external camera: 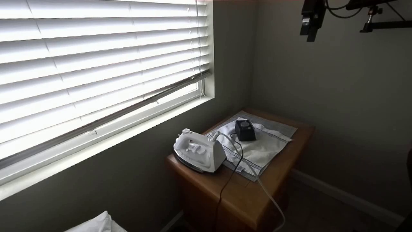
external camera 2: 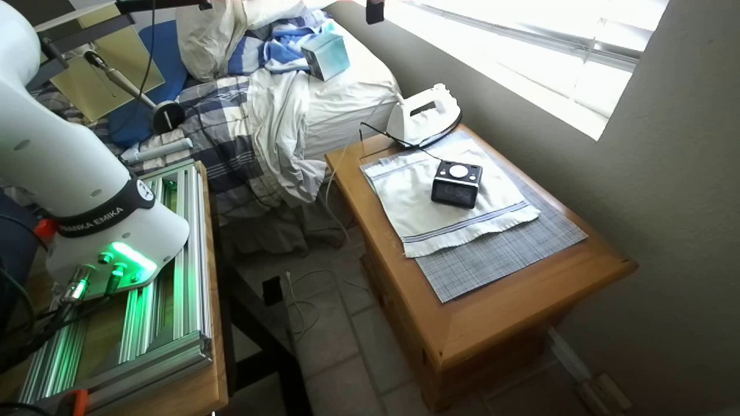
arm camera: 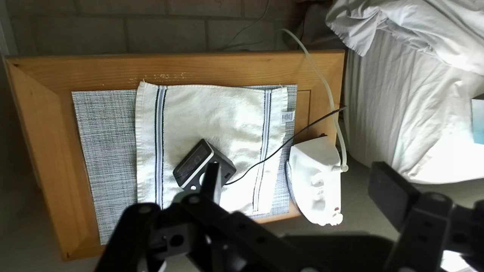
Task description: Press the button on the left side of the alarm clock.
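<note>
The small black alarm clock [external camera: 245,131] sits on a towel in an exterior view. In an exterior view the clock [external camera 2: 455,189] shows its dark face and a large round light button [external camera 2: 458,171] on top, with small buttons beside it. In the wrist view the clock [arm camera: 193,163] lies left of centre, and a gripper finger covers part of its top. My gripper [arm camera: 297,179] is open and empty, fingers wide apart. It hangs high above the nightstand at the upper right of an exterior view [external camera: 311,30]. Only a dark tip shows at the top of an exterior view [external camera 2: 374,11].
A white iron [external camera 2: 425,115] stands on the wooden nightstand [external camera 2: 520,294] beside the clock. A white towel [arm camera: 211,109] and grey placemat [arm camera: 109,151] lie under the clock. The clock's black cord [arm camera: 272,155] runs past the iron. A wall, window blinds [external camera: 96,48] and bed [external camera 2: 347,115] border the nightstand.
</note>
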